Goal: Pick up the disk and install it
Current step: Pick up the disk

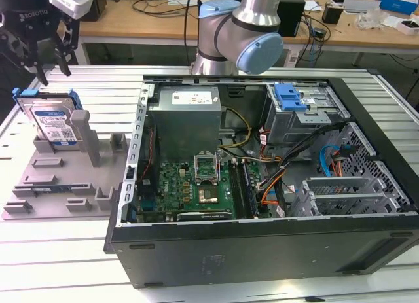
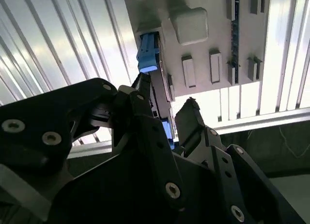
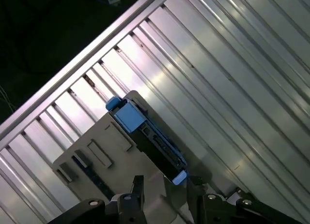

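Disk (image 1: 55,123) upright in the grey holder (image 1: 59,178) on the desk (image 1: 52,250), at the exterior view's left. The gripper (image 1: 54,71) hovers just above it, jaws apart and empty. Judged step: pick-up approach. You need the jaws squarely straddling the blue-framed top edge.

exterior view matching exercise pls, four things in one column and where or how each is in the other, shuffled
1 disk
2 end effector
3 power supply
4 motherboard

a green, flat in the case
b open, above the disk
c upright in the grey holder
d grey box in the case

Pairs: 1-c, 2-b, 3-d, 4-a
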`<control>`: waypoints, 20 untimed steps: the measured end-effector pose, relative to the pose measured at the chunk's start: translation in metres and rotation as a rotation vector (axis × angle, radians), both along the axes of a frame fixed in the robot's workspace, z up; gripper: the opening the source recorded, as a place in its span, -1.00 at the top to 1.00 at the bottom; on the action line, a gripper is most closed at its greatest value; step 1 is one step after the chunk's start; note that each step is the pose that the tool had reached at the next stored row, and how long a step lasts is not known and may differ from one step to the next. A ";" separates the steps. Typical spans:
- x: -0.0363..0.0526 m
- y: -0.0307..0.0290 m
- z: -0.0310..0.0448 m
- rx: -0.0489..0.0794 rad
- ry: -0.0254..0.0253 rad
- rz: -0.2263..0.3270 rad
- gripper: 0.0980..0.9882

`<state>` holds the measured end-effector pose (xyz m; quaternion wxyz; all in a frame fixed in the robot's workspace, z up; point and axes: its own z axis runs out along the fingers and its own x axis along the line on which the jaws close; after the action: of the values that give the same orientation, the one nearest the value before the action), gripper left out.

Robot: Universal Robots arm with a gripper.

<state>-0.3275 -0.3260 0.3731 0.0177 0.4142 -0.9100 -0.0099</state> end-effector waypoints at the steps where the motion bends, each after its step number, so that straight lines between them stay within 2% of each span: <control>1: 0.0000 0.0000 -0.0001 0.000 -0.0001 0.015 0.14; 6: 0.0000 0.0013 -0.0010 0.000 -0.0008 0.141 0.14; 20: 0.0000 0.0035 -0.0031 -0.001 -0.0026 0.389 0.14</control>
<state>-0.3276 -0.3225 0.3700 0.0182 0.5822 -0.8128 -0.0054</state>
